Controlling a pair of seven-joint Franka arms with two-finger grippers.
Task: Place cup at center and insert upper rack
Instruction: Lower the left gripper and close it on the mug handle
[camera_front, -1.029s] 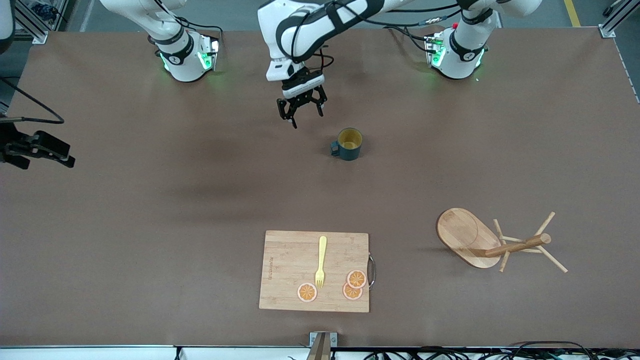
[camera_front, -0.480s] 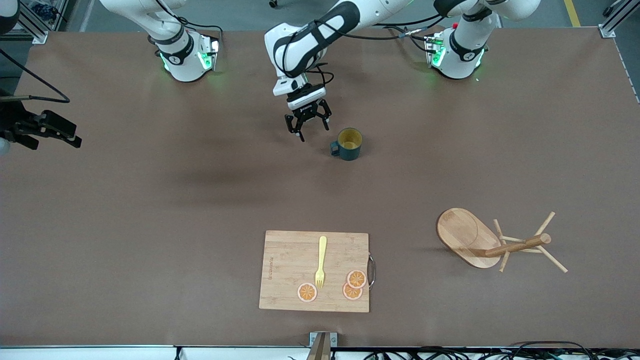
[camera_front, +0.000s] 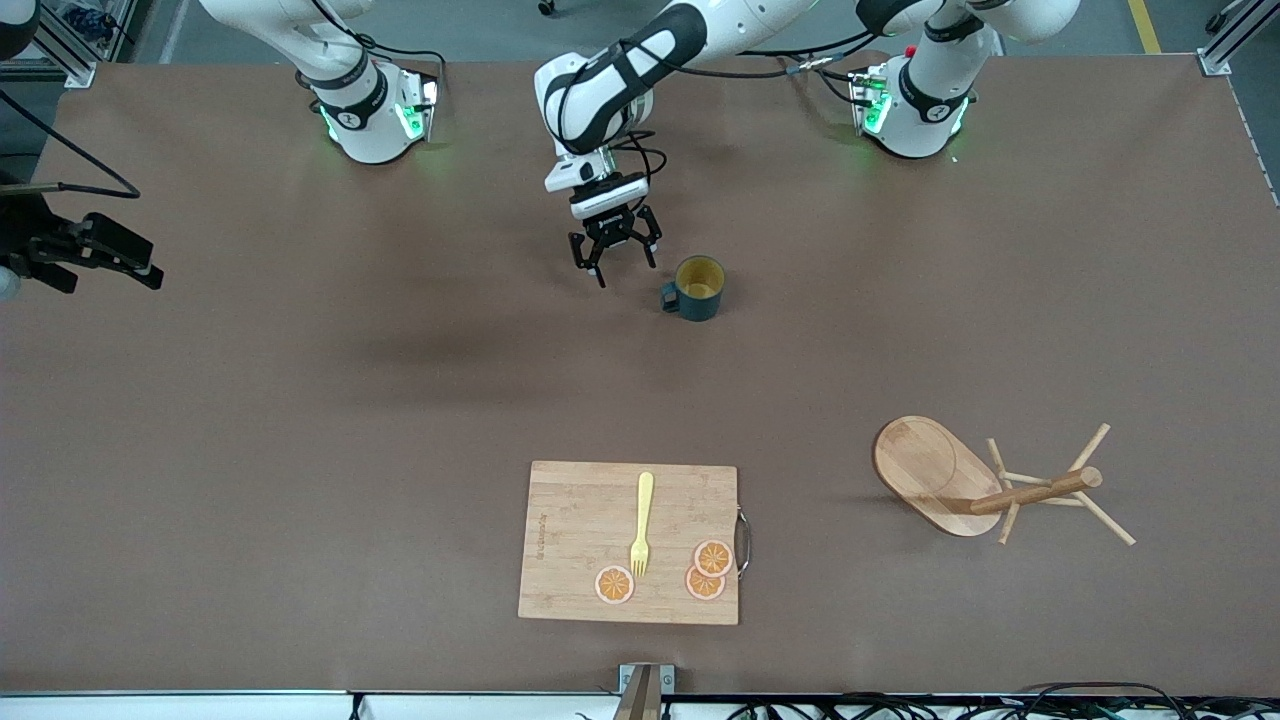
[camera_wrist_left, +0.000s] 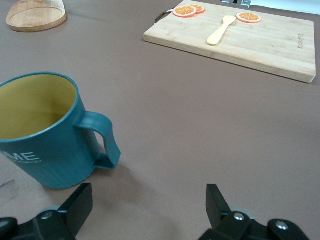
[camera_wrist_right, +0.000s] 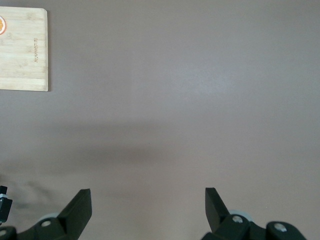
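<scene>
The cup (camera_front: 698, 287), dark teal with a yellow inside, stands upright near the table's middle, its handle toward the right arm's end. It also shows in the left wrist view (camera_wrist_left: 44, 145). My left gripper (camera_front: 618, 266) is open and empty, low beside the cup's handle, not touching it; its jaws (camera_wrist_left: 148, 195) stand wide apart over bare table. The upper rack (camera_front: 965, 480), a wooden mug tree, stands upright toward the left arm's end; its oval base (camera_wrist_left: 35, 15) shows. My right gripper (camera_front: 105, 262) is open, empty and high over the right arm's end (camera_wrist_right: 147, 197).
A bamboo cutting board (camera_front: 628, 541) lies near the front camera edge with a yellow fork (camera_front: 641, 522) and orange slices (camera_front: 705, 570) on it. It also shows in the left wrist view (camera_wrist_left: 235, 42) and in the right wrist view (camera_wrist_right: 24, 50).
My left gripper has come down and closer to the cup's handle side. My right gripper has shifted slightly at the table's end. The cup and the rack have not moved.
</scene>
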